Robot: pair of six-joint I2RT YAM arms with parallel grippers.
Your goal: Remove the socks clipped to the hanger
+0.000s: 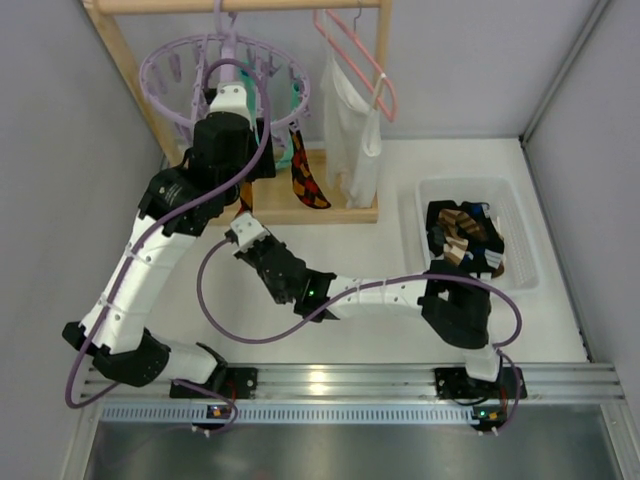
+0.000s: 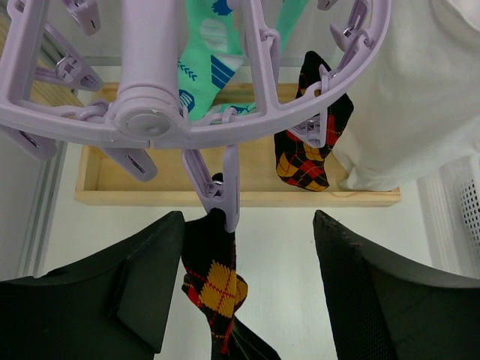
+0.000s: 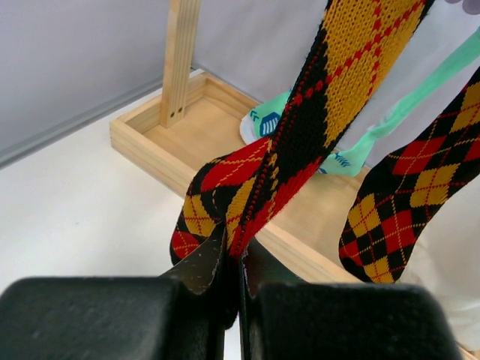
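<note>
my right claw (image 3: 234, 262) pinches the diamond sock (image 3: 330, 97); left claw (image 2: 247, 221), jaws apart, straddles its clip (image 2: 222, 191). next, i'd squeeze it open.

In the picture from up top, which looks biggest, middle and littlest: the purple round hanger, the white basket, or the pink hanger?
1. Purple round hanger and white basket: about alike. The hanger hangs higher, nearer the camera, so I won't rank them.
2. Pink hanger: smallest.

a white garment (image 1: 355, 135) hangs from a pink hanger (image 1: 352, 52) on the wooden rack (image 1: 340, 213), a white bin (image 1: 465, 184) nearby.
</note>
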